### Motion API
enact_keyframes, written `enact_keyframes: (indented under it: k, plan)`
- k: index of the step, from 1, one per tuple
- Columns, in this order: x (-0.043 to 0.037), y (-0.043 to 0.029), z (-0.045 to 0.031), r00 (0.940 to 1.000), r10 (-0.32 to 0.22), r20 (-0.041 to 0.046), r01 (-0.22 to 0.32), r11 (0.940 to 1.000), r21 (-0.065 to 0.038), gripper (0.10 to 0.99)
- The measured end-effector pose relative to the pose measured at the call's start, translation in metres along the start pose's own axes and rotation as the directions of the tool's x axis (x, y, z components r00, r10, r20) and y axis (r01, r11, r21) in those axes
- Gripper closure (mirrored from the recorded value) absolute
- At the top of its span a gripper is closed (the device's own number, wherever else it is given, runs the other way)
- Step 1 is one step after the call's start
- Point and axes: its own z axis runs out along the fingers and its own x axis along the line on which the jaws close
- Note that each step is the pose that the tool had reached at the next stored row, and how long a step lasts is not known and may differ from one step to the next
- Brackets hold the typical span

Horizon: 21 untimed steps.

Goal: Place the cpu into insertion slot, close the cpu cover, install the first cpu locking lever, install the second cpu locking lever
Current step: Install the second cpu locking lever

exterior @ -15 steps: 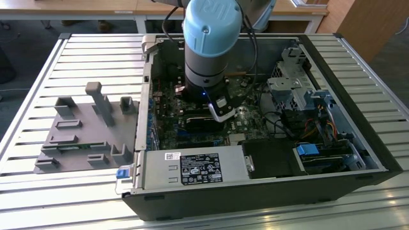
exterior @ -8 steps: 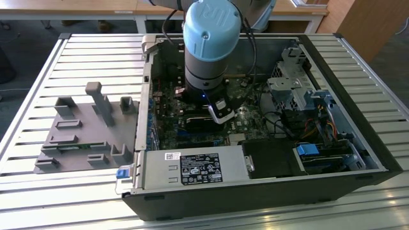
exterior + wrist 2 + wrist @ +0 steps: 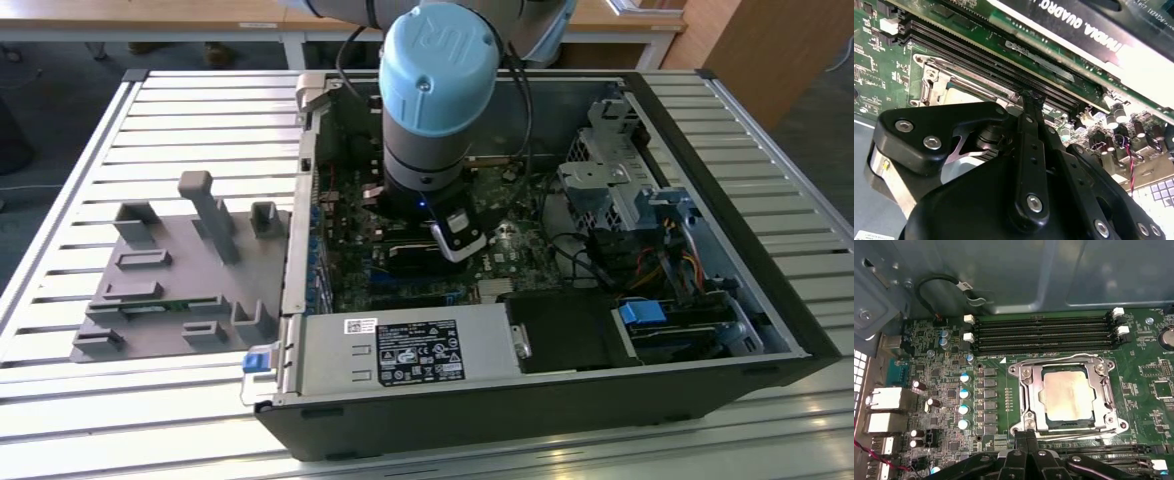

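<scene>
Pincer (image 3: 1029, 432) pressed narrow, fingertips together and holding nothing, tips at the near edge of the cpu cover (image 3: 1026, 390), seemingly bearing on a locking lever there. Cpu (image 3: 1066, 392) already seated in the insertion slot, silvery top visible through the cover's window. Cover lies flat and closed. Levers: hard to judge whether either is latched. Memory slots (image 3: 1044, 332) just beyond the socket.

White block lettering, a maker's name and a model name, runs along the black shroud of the graphics card (image 3: 1089, 27) in the second wrist view. On the power supply (image 3: 400, 355) at the computer case's (image 3: 747, 200) near edge, a dark rating label with certification marks and a white barcode sticker (image 3: 363, 325) are too small to read.
</scene>
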Motion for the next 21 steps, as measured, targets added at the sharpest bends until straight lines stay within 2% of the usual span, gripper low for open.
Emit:
enact_keyframes:
  k: [10,21]
  plan:
    - [0.0035,-0.0001,0.0035,1.0000,0.000,-0.0012,0.000,0.9998,-0.019,0.965]
    - [0.0060,0.0051,0.0100,1.0000,0.001,-0.0012,-0.001,0.9998,-0.022,0.965]
